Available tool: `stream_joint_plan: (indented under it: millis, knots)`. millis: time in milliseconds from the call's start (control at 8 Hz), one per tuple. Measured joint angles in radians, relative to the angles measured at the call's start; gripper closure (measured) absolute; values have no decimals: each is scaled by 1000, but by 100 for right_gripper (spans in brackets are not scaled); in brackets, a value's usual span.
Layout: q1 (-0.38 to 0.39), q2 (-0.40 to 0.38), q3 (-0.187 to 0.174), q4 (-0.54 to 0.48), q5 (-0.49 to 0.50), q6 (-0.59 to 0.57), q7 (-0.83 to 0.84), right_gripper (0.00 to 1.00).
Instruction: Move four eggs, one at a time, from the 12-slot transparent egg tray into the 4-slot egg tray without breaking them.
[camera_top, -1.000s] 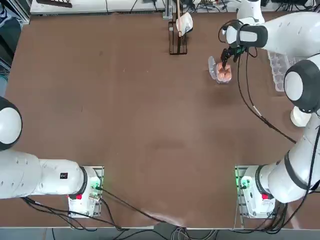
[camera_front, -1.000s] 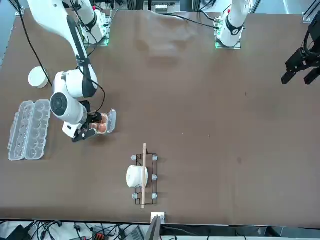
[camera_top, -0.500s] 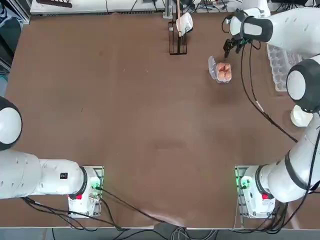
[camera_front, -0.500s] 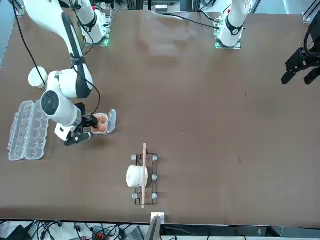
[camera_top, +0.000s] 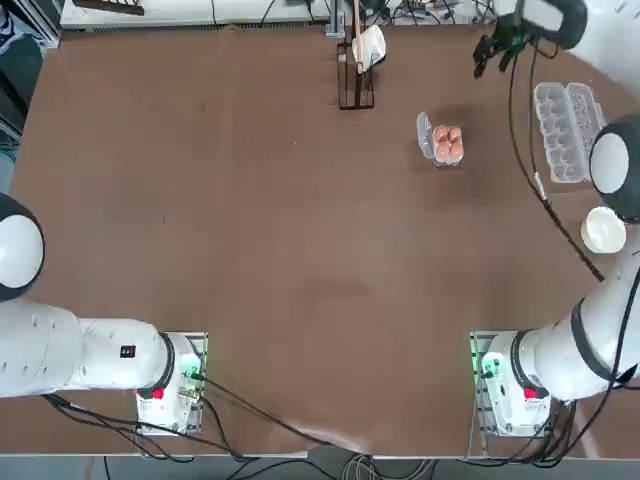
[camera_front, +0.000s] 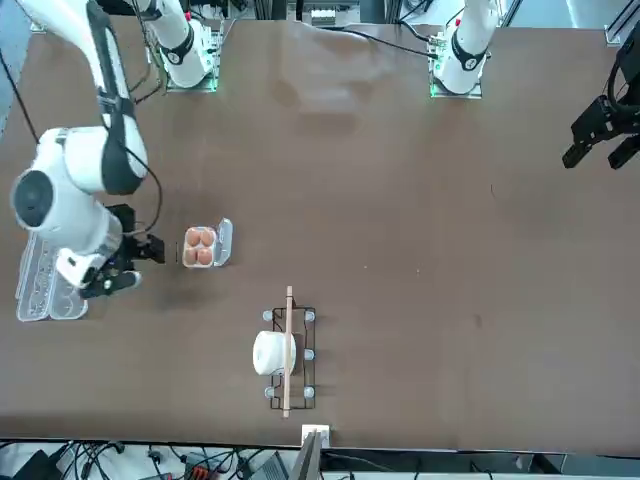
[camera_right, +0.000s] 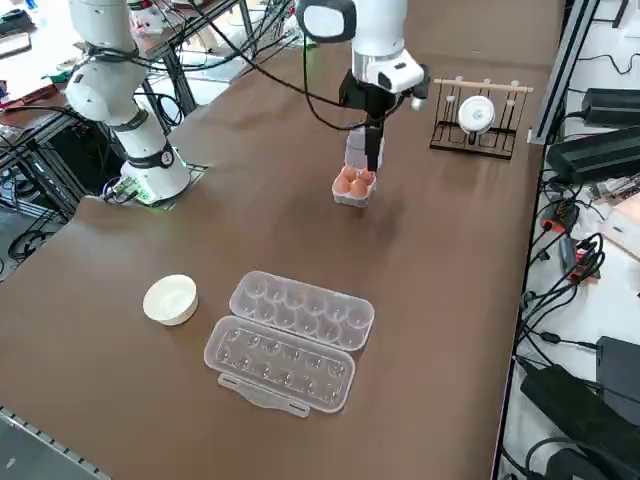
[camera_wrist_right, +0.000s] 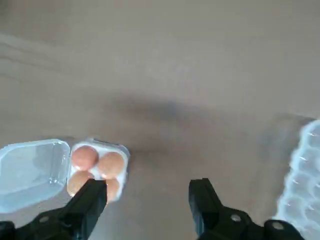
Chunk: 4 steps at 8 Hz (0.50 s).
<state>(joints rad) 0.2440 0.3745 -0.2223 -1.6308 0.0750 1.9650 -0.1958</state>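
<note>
- Up and away from the 4-slot egg tray (camera_top: 447, 145) went the right gripper (camera_top: 493, 50); it was right over it before.
- Its fingers (camera_wrist_right: 88, 202) are spread wide, holding nothing.
- Four eggs (camera_front: 200, 246) sit in that small tray.
- The 12-slot transparent egg tray (camera_top: 566, 131) is empty, far right.

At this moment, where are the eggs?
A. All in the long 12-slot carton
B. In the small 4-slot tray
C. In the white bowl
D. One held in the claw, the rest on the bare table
B: the eggs sit in the 4-slot egg tray, the 12-slot transparent egg tray looks empty, and the open right claw holds nothing.
</note>
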Motion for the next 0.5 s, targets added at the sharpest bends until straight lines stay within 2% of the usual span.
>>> stream_joint_plan:
  millis: [250, 500]
  knots:
    - [-34, -32, -1, 89, 38, -123, 12, 0]
    - [-36, -100, 0, 115, 45, -203, 98, 0]
